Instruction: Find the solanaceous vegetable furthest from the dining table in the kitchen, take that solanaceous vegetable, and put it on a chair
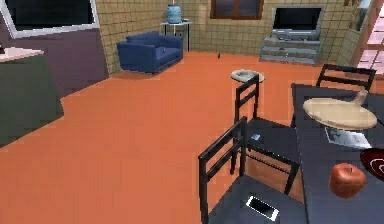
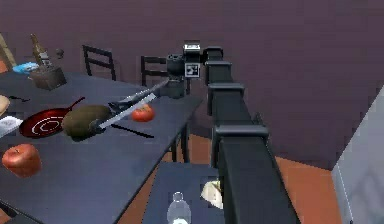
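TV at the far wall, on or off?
Off, as far as the forward view shows: the TV screen is uniformly dark, no image.

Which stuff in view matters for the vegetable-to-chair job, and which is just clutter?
Job: gripper; brown lump by its fingers (potato?); red round thing nearby (tomato?); chair; table.
Lying about: sofa; TV; phone; bottle; red-ringed frying pan.

Dark square arm (image 2: 240,140), two white marked squares (image 2: 191,70), thin-fingered tool (image 2: 104,122).
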Available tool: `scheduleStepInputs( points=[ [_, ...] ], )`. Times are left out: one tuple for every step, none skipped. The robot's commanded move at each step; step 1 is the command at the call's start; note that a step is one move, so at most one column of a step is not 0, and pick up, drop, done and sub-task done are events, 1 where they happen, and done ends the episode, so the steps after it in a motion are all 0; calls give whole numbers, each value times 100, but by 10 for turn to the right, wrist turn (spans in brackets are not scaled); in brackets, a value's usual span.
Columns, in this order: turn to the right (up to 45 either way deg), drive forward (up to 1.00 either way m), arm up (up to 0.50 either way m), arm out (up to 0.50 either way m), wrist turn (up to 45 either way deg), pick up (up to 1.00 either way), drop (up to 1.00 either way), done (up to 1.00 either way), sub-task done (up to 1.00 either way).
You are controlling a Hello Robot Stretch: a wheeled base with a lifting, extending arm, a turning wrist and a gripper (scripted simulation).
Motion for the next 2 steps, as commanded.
scheduleStepInputs(
  points=[
    [0,0,0,0,450,0,0,0,0],
    [0,0,0,0,390,0,0,0,0]
  ],
)
